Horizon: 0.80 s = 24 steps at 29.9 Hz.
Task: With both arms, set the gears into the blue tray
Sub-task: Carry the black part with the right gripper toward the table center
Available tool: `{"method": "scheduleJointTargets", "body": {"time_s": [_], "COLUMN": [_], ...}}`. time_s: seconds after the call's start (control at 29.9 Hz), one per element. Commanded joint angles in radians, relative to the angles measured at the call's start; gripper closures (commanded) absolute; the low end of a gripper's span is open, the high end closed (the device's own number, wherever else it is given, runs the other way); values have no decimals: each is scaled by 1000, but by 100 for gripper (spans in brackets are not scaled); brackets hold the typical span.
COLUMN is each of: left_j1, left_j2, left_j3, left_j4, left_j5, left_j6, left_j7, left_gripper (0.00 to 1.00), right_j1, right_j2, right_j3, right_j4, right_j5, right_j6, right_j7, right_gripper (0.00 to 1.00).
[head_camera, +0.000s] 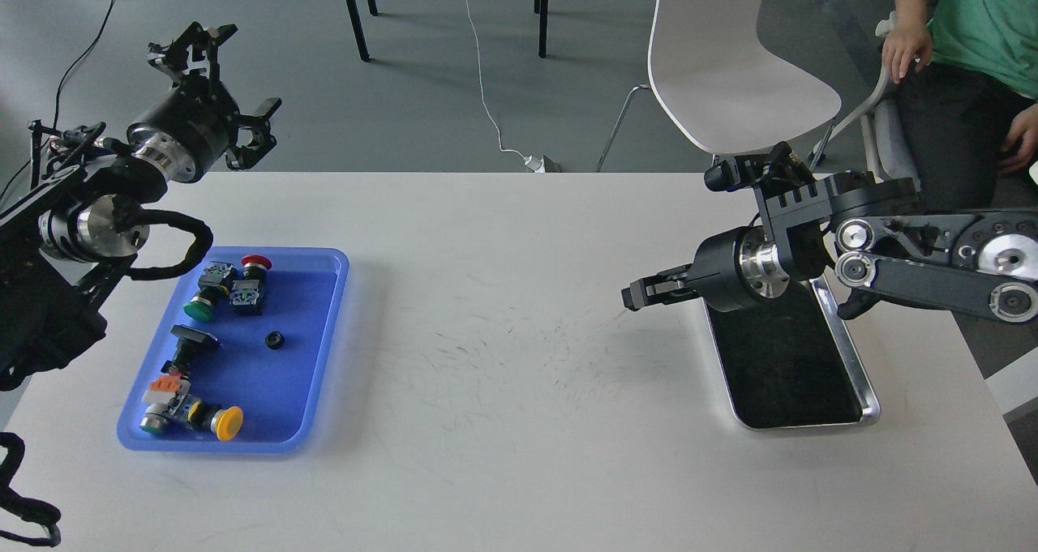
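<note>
The blue tray [324, 349] lies on the white table at the left. One small black gear [275, 340] rests near its middle, among push-button switches. My left gripper [231, 86] hovers beyond the table's far left edge, above and behind the tray, its fingers spread open and empty. My right gripper [636, 294] points left over bare table, just left of the steel tray [851, 357]. Its fingers are pinched together on a tiny dark gear that is barely visible at the tips.
Several push-buttons with red [256, 261], green [195, 310] and yellow [228, 422] caps fill the blue tray's left side. The steel tray's dark inside shows no parts. A white chair [730, 66] and a seated person [965, 57] are behind the table's right end.
</note>
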Motion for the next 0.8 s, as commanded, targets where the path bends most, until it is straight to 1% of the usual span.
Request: {"method": "scheduleJointTargets", "body": {"time_s": [0.0,0.2,0.33,0.37,0.57,0.77], "left_j1": [-1,-2,-2,-2,-4,-4], "left_j2": [2,2,-3,-4,-9,-9], "left_j3": [0,0,0,0,0,0], "left_j4": [0,0,0,0,0,0], "left_j5": [0,0,0,0,0,0], "left_j6": [-1,0,0,0,0,0], "left_j7": [1,1,1,1,1,-1], "left_gripper": [2,2,2,2,2,2], "right_j1": [-22,-93,-165,-180,-239,-277], "right_j2": [161,401,533,550,550,550], "right_j3": [2,5,3,3,3,33], "right_j4": [-77,-229,-303,-323,-427,-482], "right_j5": [46,46,46,46,48,51], "right_j6": [-78,-164,-222,-235,-297,-331], "right_j7": [7,11,12,12,21,23], "right_gripper": [98,99,99,99,99,99]}}
